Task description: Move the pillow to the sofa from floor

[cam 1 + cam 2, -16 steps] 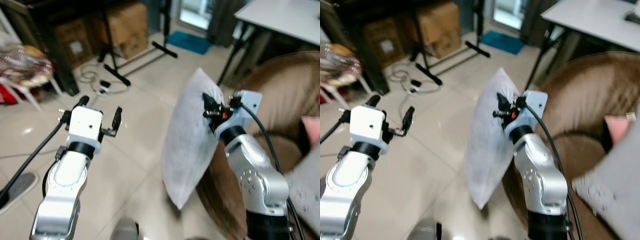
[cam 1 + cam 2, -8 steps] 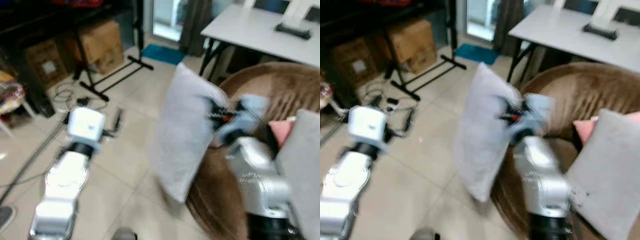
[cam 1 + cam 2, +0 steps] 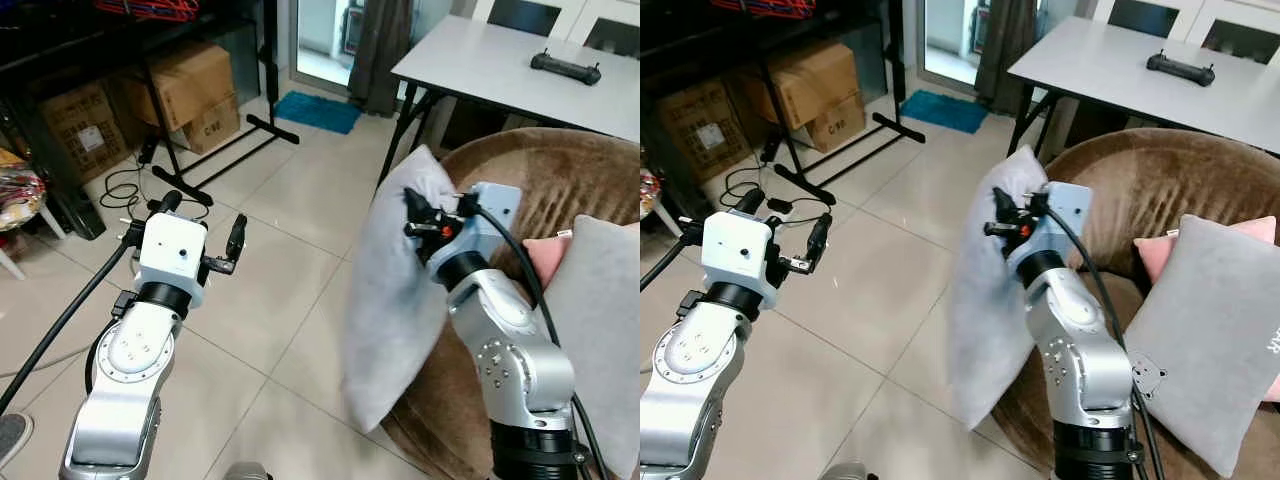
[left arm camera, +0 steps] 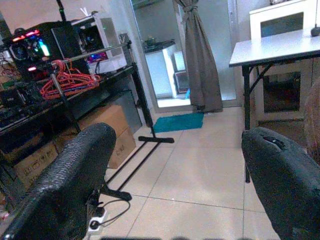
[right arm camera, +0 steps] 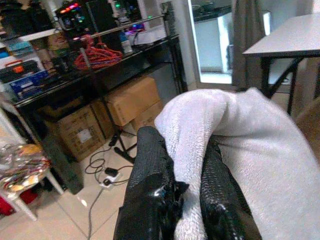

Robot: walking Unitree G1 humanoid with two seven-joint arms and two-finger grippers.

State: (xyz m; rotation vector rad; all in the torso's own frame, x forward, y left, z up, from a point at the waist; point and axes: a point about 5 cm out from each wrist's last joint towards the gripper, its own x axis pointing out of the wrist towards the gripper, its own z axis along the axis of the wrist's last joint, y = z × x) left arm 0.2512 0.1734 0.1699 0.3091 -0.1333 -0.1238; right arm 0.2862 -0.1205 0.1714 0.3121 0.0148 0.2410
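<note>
Right claw (image 3: 412,216) clenched on white pillow (image 3: 390,300), held off the floor (image 3: 290,260) against the brown sofa (image 3: 560,180), possibly touching. Left claw (image 3: 200,225) hung released. Cardboard boxes (image 3: 190,90) closed.

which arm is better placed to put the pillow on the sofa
The right. Its pincer is already shut on the pillow, held up beside the brown sofa. The left pincer is open over bare floor, away from both.

Tiled floor (image 3: 290,260), white table (image 3: 500,65), cardboard boxes (image 3: 190,85).
</note>
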